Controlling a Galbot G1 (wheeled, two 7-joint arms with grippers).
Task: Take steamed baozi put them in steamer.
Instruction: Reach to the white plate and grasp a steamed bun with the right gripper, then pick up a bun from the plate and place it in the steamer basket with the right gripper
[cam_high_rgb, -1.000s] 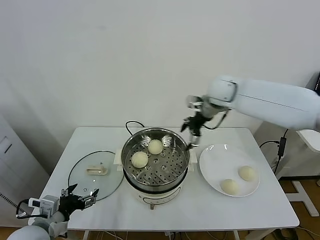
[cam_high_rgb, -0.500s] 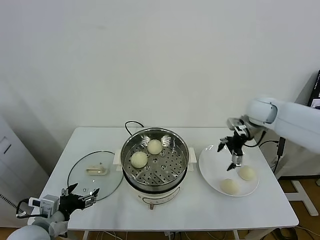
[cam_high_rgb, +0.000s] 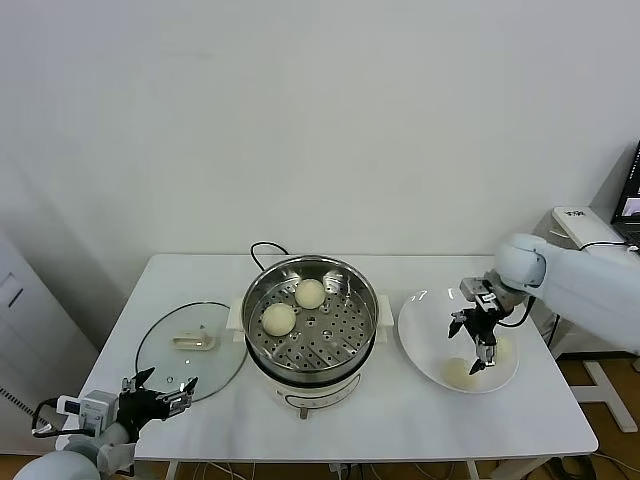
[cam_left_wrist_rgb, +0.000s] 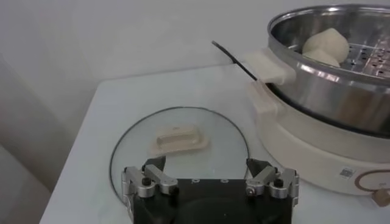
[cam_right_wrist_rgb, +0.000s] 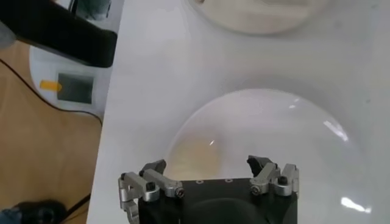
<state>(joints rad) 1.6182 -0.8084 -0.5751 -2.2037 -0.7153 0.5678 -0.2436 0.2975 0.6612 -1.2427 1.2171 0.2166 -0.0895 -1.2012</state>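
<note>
While two steamed baozi (cam_high_rgb: 296, 305) sit round inside the steamer (cam_high_rgb: 312, 322), the right gripper (cam_high_rgb: 474, 345) hangs spread-fingered, empty, over the plate (cam_high_rgb: 425, 325) beside it; the left gripper (cam_high_rgb: 160, 392) idles, fingers apart, near the lid (cam_high_rgb: 190, 348).

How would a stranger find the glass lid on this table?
Start at the shiny steamer in the middle of the white table. On its left side, a round disc lies flat: the lid. Unlike the white plate, it is transparent, with a cream handle.

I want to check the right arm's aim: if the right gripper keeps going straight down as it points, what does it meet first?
Probably the baozi on the white plate; the open right gripper points beside it, though depth is unclear.
</note>
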